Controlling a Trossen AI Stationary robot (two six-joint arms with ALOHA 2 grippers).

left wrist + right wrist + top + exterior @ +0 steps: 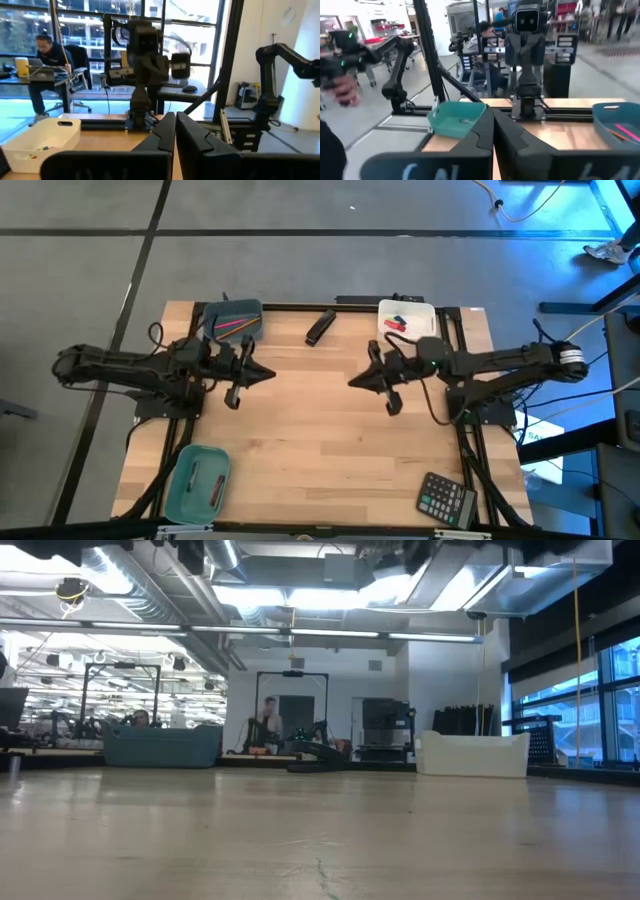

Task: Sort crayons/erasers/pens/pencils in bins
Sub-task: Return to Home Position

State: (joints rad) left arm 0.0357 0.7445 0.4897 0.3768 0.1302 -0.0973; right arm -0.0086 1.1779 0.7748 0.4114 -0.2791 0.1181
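My left gripper (272,375) hovers shut above the table's left middle and points level toward the right. My right gripper (350,381) faces it from the right, also shut with nothing between its fingers. Their shut fingertips show in the wrist views, left (175,131) and right (493,131). At the far left, the blue-grey bin (207,330) holds pencils (235,327). Small red pieces (396,326) lie in the white bin (431,315) at the far right. The teal bin (180,486) at the near left holds slim sticks (213,486).
A black oblong object (319,327) lies at the far edge between the two far bins. A black calculator (446,500) sits at the near right corner. The bare wooden tabletop (320,440) stretches between the bins. People and other robot arms show beyond the table.
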